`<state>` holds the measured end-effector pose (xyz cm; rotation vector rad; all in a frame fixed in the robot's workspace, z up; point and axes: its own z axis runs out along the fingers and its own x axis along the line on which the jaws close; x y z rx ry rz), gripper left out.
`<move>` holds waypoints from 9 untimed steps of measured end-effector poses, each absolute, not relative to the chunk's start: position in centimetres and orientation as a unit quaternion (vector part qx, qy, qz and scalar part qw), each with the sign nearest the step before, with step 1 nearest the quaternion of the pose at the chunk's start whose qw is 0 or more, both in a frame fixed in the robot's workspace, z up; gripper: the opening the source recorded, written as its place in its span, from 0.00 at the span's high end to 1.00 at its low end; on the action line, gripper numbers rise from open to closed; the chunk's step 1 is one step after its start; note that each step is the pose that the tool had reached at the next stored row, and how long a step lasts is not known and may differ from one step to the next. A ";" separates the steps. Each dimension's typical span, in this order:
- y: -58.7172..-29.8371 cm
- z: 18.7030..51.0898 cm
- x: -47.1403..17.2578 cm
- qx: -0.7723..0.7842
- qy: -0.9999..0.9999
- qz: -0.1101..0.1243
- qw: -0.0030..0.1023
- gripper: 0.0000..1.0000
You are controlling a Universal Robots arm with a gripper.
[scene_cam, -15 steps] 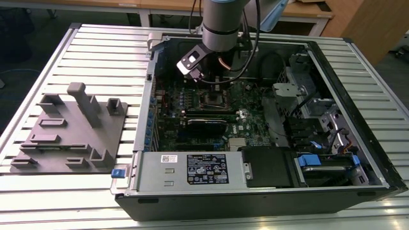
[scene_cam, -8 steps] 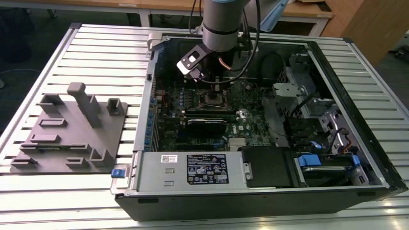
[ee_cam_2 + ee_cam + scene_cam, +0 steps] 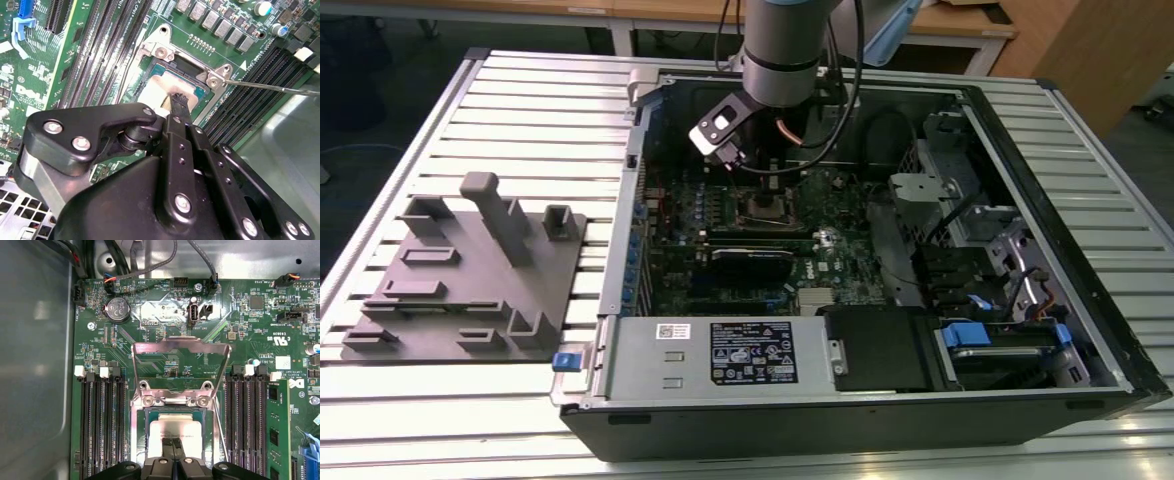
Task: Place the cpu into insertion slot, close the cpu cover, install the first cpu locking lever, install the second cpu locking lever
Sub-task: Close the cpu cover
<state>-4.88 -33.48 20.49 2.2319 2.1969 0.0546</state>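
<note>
The cpu lies flat in the insertion slot, its silver top facing up; it also shows in the second wrist view as the cpu. My gripper is directly over it, fingers shut together, with the fingertips touching the chip's top. The cpu cover stands swung up and open behind the socket. A thin metal locking lever sticks out sideways from the socket's corner. In the exterior view my gripper hangs inside the open case, just above the insertion slot.
Long black memory slots flank the socket on both sides. A black card and a labelled power supply box sit nearer the case front. A grey fixture plate lies on the table at the exterior view's left.
</note>
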 end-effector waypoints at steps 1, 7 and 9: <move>-33.5 20.5 -4.9 0.713 0.701 0.017 0.005 0.90; -33.5 20.6 -4.9 0.713 0.701 0.017 0.005 0.90; -33.5 20.6 -4.9 0.713 0.701 0.017 0.005 0.90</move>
